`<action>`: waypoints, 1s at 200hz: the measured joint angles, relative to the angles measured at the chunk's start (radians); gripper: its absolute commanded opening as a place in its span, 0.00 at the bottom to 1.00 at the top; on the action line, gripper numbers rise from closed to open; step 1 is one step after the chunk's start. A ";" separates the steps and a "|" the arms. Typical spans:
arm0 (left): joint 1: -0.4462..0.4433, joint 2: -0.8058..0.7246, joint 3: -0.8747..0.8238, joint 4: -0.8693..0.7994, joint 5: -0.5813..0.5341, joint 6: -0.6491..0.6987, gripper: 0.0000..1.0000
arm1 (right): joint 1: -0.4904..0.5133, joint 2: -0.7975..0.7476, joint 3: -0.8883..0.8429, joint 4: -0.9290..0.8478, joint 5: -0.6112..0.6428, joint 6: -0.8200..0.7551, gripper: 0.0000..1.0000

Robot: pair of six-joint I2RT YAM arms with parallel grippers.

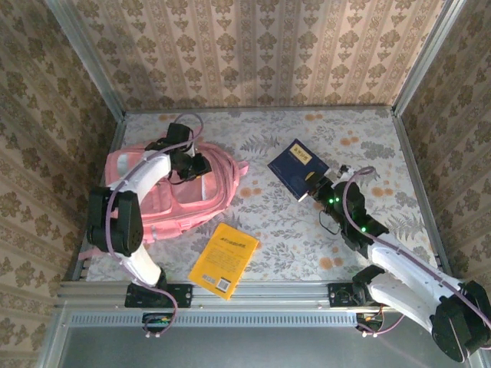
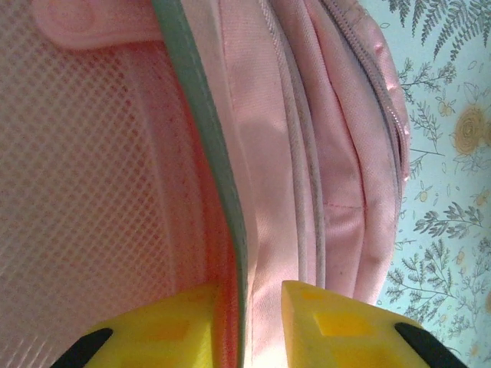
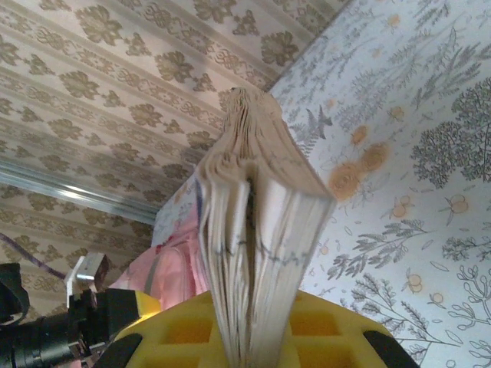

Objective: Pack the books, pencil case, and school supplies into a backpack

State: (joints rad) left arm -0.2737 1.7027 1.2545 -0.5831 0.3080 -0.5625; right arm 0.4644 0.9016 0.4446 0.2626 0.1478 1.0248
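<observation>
Backpack [image 1: 192,207], pink, is lying on the far left part of the worktop [image 1: 291,230], front pockets facing up. The left jaws are hovering over its far end. In the left wrist view their yellow fingers [image 2: 161,333] are sitting on either side of a grey-green trimmed edge [image 2: 207,138] of the backpack [image 2: 330,169], with pink mesh on one side and plain pink fabric on the other. The gap between them is narrow and fabric is filling it; whether they are actually clamping it cannot be told.

Right of centre, well apart from the backpack, the navy book [image 1: 295,165] is sitting at an angle. The right jaws are pinching it at its near right corner. In the right wrist view the navy book [image 3: 253,222] is rising from between the yellow fingers [image 3: 330,326], page edges fanned.

Near the front edge, the yellow book [image 1: 224,261] is lying flat, just beside the backpack's near right corner.
</observation>
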 measured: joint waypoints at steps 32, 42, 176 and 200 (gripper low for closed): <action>-0.006 0.046 0.016 0.000 0.001 0.018 0.17 | -0.001 0.021 -0.004 0.007 -0.017 0.003 0.00; -0.014 0.060 0.029 -0.005 -0.004 0.032 0.07 | -0.002 0.022 -0.005 0.012 -0.022 0.003 0.00; -0.113 -0.185 0.224 -0.237 -0.018 0.350 0.00 | -0.037 0.003 0.043 -0.098 -0.087 -0.127 0.00; -0.106 -0.253 0.256 -0.272 -0.015 0.409 0.00 | -0.037 0.014 0.112 -0.124 -0.173 -0.173 0.00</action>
State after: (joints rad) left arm -0.3801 1.4494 1.5105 -0.8551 0.2928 -0.1539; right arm 0.4278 0.9157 0.5568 0.1387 -0.0254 0.8516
